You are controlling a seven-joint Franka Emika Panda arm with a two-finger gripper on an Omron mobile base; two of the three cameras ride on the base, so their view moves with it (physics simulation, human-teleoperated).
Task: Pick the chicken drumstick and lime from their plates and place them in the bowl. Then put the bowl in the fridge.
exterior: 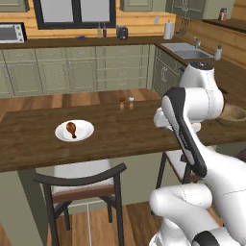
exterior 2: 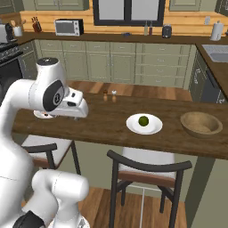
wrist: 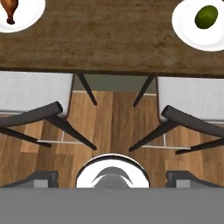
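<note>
open gripper point(wrist: 112, 177) hangs above the floor; drumstick point(wrist: 10, 11) at eleven o'clock, lime point(wrist: 206, 16) at one; a careless reach may clip chairs point(wrist: 39, 116).

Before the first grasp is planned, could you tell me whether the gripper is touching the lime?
Apart. In the hand view the lime lies on its plate at the far corner, well beyond the open gripper.

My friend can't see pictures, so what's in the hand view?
Looking down: a brown wooden table edge holds a white plate with a reddish-brown chicken drumstick at one corner and a white plate with a round green lime at the other. Below, two grey-seated dark chairs stand on wood flooring.
</note>
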